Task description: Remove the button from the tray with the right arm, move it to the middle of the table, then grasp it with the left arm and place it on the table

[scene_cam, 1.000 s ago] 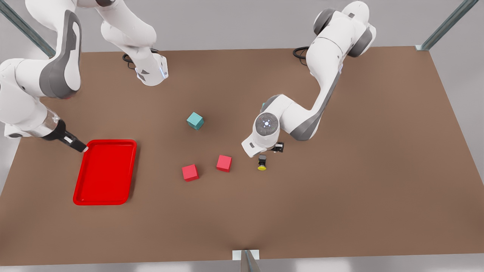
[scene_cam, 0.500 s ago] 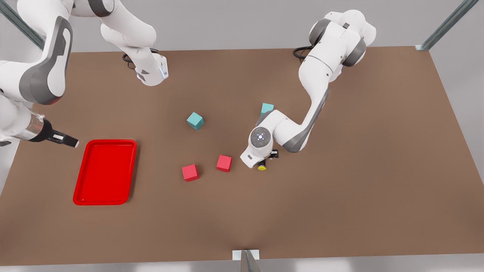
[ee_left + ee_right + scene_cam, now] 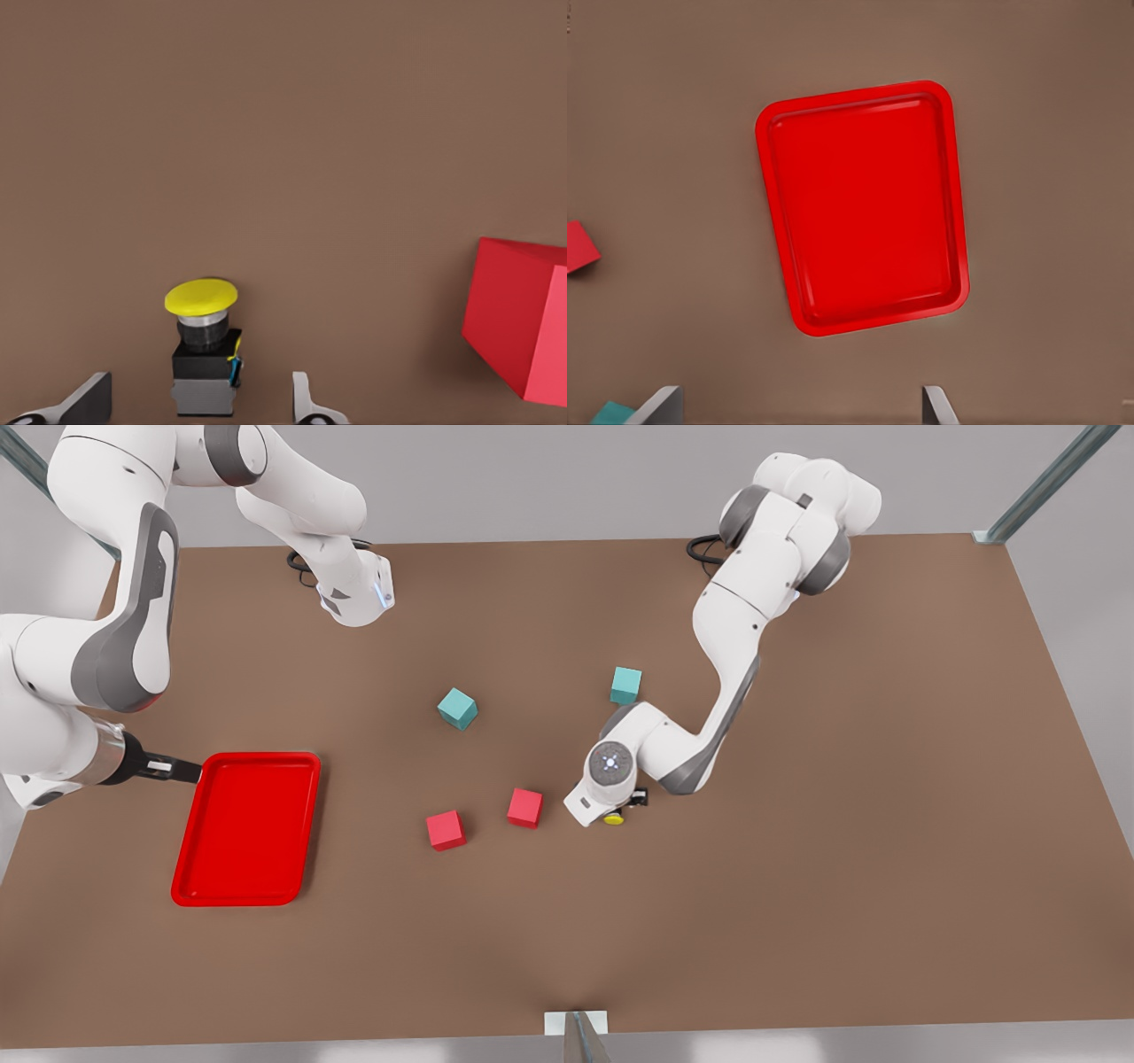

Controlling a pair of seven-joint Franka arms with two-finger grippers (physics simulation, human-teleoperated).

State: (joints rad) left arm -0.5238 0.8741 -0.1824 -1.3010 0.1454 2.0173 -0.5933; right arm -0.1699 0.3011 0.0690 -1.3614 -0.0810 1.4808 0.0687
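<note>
- The tiny push-button (image 3: 205, 345), a round yellow cap on a dark grey-black boxy body, lay on its side on the large matte brown tabletop (image 3: 797, 824) near its middle, cap towards the near edge.
- In the left wrist view the button sat between the left gripper's (image 3: 199, 403) two fingertips (image 3: 89, 398), which were spread wide. There was clear table between the body and each tip, the gap being wider on one side than on the other, so neither finger touched it.
- In the front view the white left arm (image 3: 726, 629) reached down from the far edge of the table. Its wrist hung low over the button (image 3: 613, 817), whose yellow cap peeked out just below the wrist.
- A small red cube (image 3: 525, 808) lay just to the front view's left of the button, and a second red cube (image 3: 446, 829) lay further left. The near cube's corner also showed in the left wrist view (image 3: 523, 328).
- Two teal cubes (image 3: 457, 708) (image 3: 625, 685) lay farther back on the table.
- The bright red shallow plastic tray (image 3: 186, 868) with rounded corners lay towards the front view's left side, well apart from the button.
- The white right arm (image 3: 97, 646) waited on that side, with the right gripper (image 3: 190, 767) just beside the tray's far left corner. The right wrist view (image 3: 799, 403) showed its fingertips set wide apart, nothing between them, with the tray (image 3: 772, 212) beyond.
</note>
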